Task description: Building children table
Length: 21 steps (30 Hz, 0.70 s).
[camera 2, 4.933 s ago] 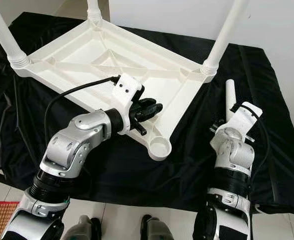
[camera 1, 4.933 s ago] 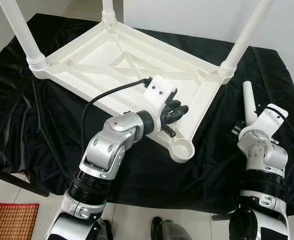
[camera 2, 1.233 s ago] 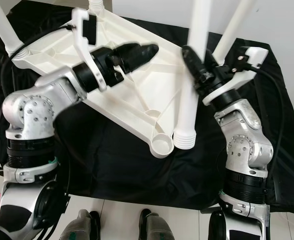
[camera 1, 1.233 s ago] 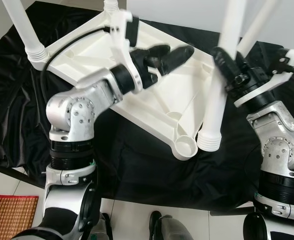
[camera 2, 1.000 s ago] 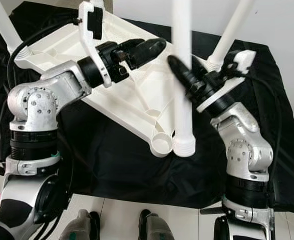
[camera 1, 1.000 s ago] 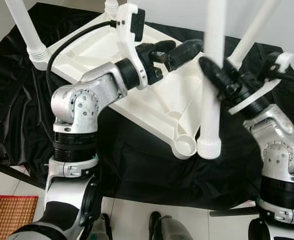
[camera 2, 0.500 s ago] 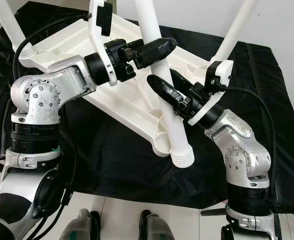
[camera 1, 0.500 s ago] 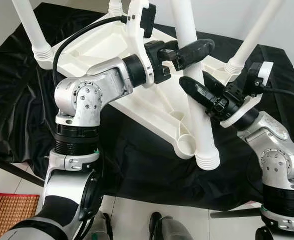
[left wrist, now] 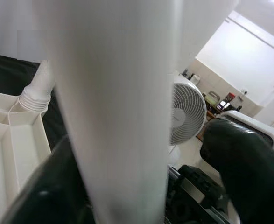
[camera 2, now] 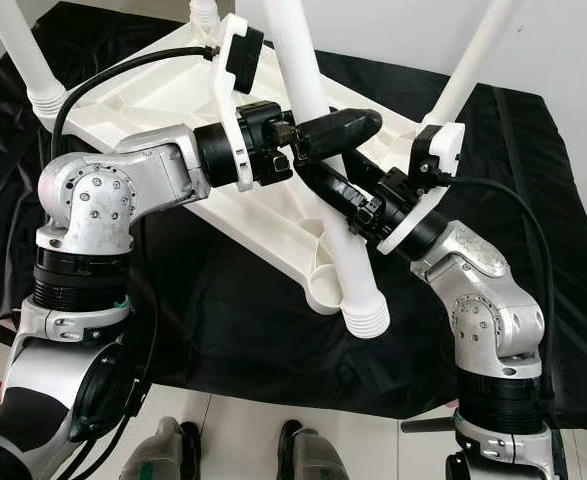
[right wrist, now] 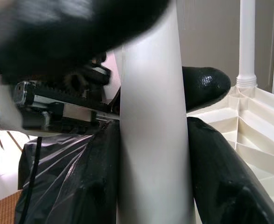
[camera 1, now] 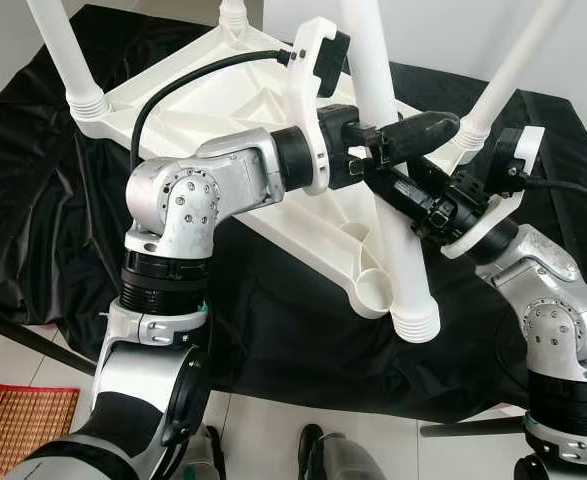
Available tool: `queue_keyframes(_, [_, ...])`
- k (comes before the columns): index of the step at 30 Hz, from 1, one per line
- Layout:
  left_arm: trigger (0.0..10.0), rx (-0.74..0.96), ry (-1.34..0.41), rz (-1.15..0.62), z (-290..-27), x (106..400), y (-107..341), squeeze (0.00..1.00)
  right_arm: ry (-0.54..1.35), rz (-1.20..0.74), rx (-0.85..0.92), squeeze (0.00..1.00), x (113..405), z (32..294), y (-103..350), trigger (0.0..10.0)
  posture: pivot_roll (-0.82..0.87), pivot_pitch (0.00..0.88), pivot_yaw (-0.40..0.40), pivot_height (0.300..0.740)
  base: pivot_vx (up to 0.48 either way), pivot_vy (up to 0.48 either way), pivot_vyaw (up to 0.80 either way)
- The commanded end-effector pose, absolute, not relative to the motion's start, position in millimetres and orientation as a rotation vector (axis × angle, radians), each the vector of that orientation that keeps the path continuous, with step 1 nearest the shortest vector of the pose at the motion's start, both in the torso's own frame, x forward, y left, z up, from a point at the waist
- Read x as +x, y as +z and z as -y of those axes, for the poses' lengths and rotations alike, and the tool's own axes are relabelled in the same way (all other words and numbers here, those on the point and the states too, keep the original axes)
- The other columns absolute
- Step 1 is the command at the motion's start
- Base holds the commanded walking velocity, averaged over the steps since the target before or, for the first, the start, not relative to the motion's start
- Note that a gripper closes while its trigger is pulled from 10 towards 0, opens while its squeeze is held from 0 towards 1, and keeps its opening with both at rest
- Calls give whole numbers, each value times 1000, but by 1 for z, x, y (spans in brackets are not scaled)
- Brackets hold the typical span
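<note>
The right end effector (camera 2: 338, 200) pinches the loose leg (camera 2: 318, 150) between its black fingers, and the left end effector (camera 2: 328, 128) closes on the same leg just above. The leg's ribbed end hangs beside the empty socket (camera 2: 325, 287) of the upturned tabletop (camera 2: 203, 100), not inside it. The smooth white plastic may slip, or the tilted leg may miss the round socket. Black cloth (camera 2: 533, 200) covers the surface.

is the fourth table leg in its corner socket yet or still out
Out. The loose leg leans tilted, its ribbed end hanging beside and below the empty corner socket, held by the right hand.
</note>
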<state>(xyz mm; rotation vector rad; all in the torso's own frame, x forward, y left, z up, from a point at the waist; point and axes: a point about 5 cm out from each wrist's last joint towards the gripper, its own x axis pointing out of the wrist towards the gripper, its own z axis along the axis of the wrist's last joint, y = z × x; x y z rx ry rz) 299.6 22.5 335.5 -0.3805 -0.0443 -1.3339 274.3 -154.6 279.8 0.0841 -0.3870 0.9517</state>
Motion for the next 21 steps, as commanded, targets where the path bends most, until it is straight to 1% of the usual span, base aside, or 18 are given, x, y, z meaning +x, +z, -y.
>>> queue_keyframes(1, [0,-388,-1348,82,-19,298,345,0,970,406,69,0,271,153,283,10000,47,205,-68,740,0,0,0])
queue_keyframes(14, [0,-384,-1297,146,-21,303,353,0,946,414,69,0,274,155,285,10000,46,206,-72,740,0,0,0])
queue_keyframes(16, [0,-377,-1293,152,-21,303,355,0,901,389,63,0,278,158,284,10000,44,209,-76,740,0,0,0])
queue_keyframes(19, [0,-373,-1293,152,-21,303,355,0,884,376,59,0,280,158,283,10000,44,209,-76,740,0,0,0])
queue_keyframes(20, [8627,-351,-1291,150,-21,303,356,0,871,357,69,0,282,159,283,10000,42,210,-79,740,0,0,0])
queue_keyframes(21, [8627,-337,-1288,148,-20,303,356,0,864,345,77,0,283,160,282,10000,42,210,-79,740,0,0,0])
